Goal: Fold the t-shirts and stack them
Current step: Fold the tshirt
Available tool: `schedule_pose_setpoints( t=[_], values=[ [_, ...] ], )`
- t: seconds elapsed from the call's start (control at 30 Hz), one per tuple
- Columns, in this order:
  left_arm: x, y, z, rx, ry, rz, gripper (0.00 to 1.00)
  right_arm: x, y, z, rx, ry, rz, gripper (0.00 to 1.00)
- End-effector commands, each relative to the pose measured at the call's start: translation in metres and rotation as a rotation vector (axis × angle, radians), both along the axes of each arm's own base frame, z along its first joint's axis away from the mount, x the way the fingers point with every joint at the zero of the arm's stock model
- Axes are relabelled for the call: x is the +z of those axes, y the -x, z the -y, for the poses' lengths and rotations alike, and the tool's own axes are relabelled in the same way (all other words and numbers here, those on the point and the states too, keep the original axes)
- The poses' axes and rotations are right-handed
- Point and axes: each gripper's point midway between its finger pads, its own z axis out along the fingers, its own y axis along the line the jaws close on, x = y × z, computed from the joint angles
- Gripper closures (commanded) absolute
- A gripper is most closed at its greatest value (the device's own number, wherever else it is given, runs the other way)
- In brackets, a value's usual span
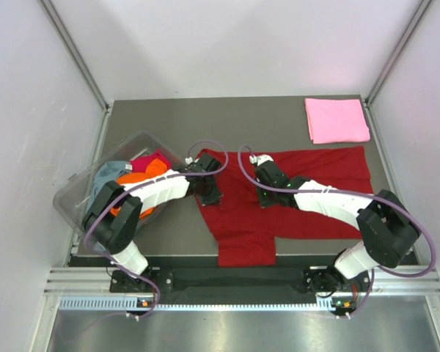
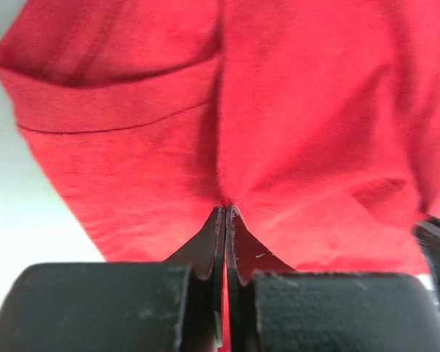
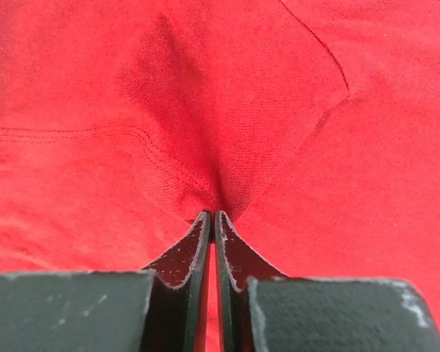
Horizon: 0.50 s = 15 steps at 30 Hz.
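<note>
The dark red t-shirt (image 1: 308,176) lies spread across the middle of the table, one sleeve hanging toward the near edge. My left gripper (image 1: 210,195) is shut on a pinch of its cloth (image 2: 227,147) near the shirt's left edge. My right gripper (image 1: 265,198) is shut on a pinch of the same shirt (image 3: 220,132) near its middle. A folded light pink t-shirt (image 1: 336,119) lies at the far right corner. Orange (image 1: 143,180), magenta (image 1: 152,160) and grey-blue (image 1: 108,176) shirts lie in the tub.
A clear plastic tub (image 1: 77,192) stands tilted at the left of the table, close to my left arm. The table's near edge (image 1: 176,257) is crossed by the shirt's hanging sleeve. White walls enclose the table.
</note>
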Motion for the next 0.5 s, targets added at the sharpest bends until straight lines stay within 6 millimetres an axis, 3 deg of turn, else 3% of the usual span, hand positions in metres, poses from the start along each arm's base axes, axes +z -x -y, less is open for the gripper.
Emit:
schedule_pose_setpoints(
  t=[0.0,0.47],
  values=[
    [0.029,-0.013,0.017,0.015,0.105,0.078,1.0,0.013,-0.005,-0.006,0.011,-0.051,0.041,0.96],
    [0.018,-0.01,-0.004,0.021,-0.003,0.076,1.0,0.007,-0.001,0.005,-0.008,-0.03,0.017,0.96]
  ],
)
